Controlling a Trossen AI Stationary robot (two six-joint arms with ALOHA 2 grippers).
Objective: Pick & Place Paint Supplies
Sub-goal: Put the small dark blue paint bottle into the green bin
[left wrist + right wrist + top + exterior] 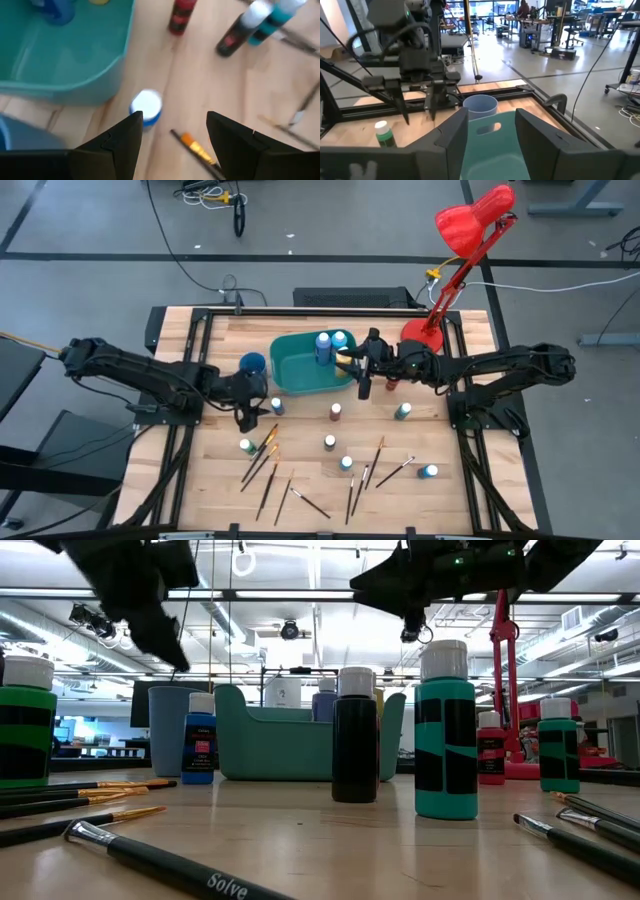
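Left claw [252,416] hangs released above a blue bottle [277,407] beside the bin [300,375]; right claw [362,370], released, over its right rim.

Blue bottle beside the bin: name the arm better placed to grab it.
Left. Its open tool hovers just above the blue bottle; the right tool sits over the bin rim.

— What sits on the table [310,480]?
— A teal bin [305,370] and blue cup [252,364] between the end effectors, a red lamp [440,280], plus scattered paint bottles [330,442] and brushes [268,492].
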